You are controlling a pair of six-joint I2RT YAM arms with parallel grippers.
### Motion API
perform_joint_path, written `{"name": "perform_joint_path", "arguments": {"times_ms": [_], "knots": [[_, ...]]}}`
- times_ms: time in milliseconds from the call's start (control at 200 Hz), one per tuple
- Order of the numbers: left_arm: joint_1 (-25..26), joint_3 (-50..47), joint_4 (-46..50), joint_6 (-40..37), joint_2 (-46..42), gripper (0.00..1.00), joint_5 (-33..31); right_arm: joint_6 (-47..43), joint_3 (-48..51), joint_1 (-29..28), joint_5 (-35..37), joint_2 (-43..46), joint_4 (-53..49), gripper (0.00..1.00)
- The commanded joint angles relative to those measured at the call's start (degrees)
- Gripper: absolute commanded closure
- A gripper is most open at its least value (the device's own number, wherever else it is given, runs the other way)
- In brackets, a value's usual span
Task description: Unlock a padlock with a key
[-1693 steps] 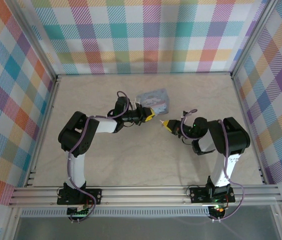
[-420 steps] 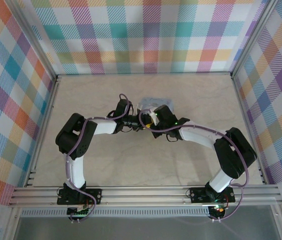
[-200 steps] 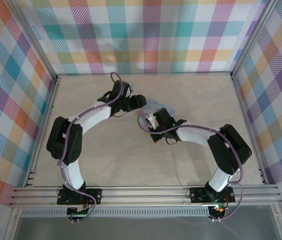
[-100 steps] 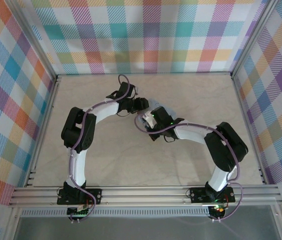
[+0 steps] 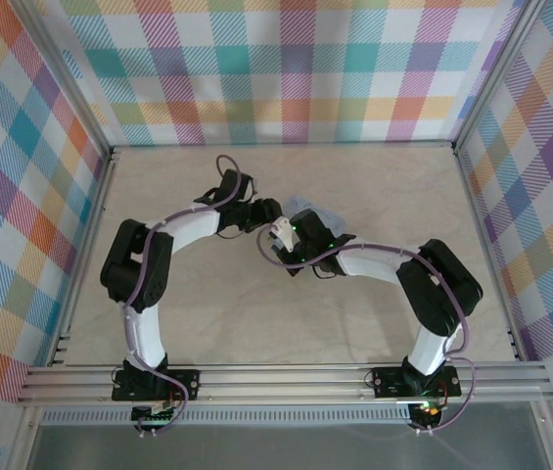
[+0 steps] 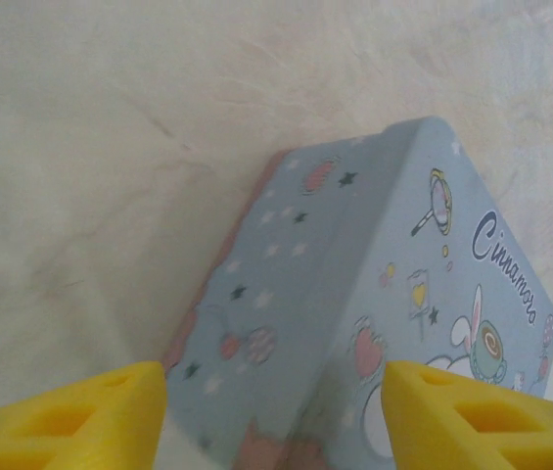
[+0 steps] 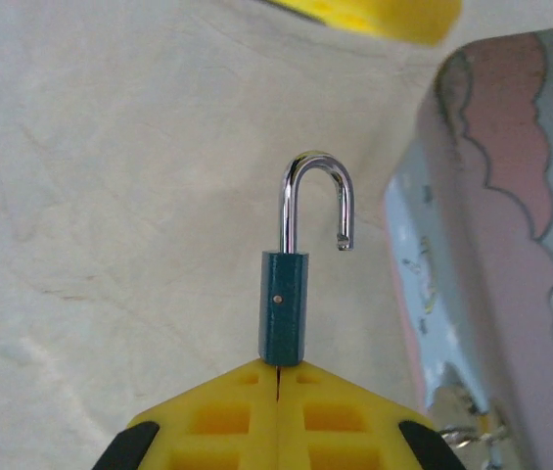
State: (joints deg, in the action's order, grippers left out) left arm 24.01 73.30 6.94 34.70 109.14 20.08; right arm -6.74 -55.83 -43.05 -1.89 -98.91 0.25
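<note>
From my station, the right gripper (image 7: 277, 374) has its yellow fingers pressed together on the bottom end of the padlock (image 7: 284, 308). The dark-blue body stands straight out from the fingertips, its long axis in line with the gripper. The shackle (image 7: 313, 191) points away from the gripper over the table (image 7: 110, 196), and its short leg hangs free of the body, so the lock is open. The blue tin (image 7: 496, 235) lies just beside the padlock on its right. Something small and silvery (image 7: 460, 423) sits at the tin's near edge; it may be the key, but the view is too cramped to say.

The left gripper (image 6: 271, 384) has its fingers spread wide with nothing between them, hovering over a corner of the tin. On the lid I read "Cinnamoro", with the rest cut off, beside a white cartoon figure, hearts and stars.

Several seconds ago the right gripper was well to the right of the tin. In the overhead view it now reaches across to the tin's left side, close by the left gripper.
</note>
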Motion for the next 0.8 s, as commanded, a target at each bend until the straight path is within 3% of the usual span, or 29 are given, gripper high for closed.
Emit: {"name": "perform_joint_path", "arguments": {"times_ms": [0,255,375,670,745,795], "knots": [[-2.83,-2.99,-0.48,-0.62,-6.74,0.38,-3.73,3.21,1.35,-1.28,-2.78,3.85,2.23,1.00],[-4.23,-12.48,2.65,-0.61,-18.55,0.35,-10.51,6.46,2.00,-5.01,-6.19,2.83,2.20,1.00],[-4.32,-16.62,4.10,-0.49,-23.62,0.29,-13.88,8.78,2.08,-6.36,-8.50,1.13,3.58,1.00],[-4.41,-21.90,6.91,-0.06,-29.32,0.28,-15.08,14.32,3.09,-8.53,-12.87,-4.38,7.39,1.00],[-4.51,-22.15,7.13,0.02,-29.28,0.28,-14.95,14.67,2.98,-8.54,-12.47,-5.03,7.10,0.97],[-4.52,-22.00,7.36,0.02,-29.25,0.27,-14.64,15.20,2.75,-8.48,-11.60,-4.86,6.49,0.86]]}}
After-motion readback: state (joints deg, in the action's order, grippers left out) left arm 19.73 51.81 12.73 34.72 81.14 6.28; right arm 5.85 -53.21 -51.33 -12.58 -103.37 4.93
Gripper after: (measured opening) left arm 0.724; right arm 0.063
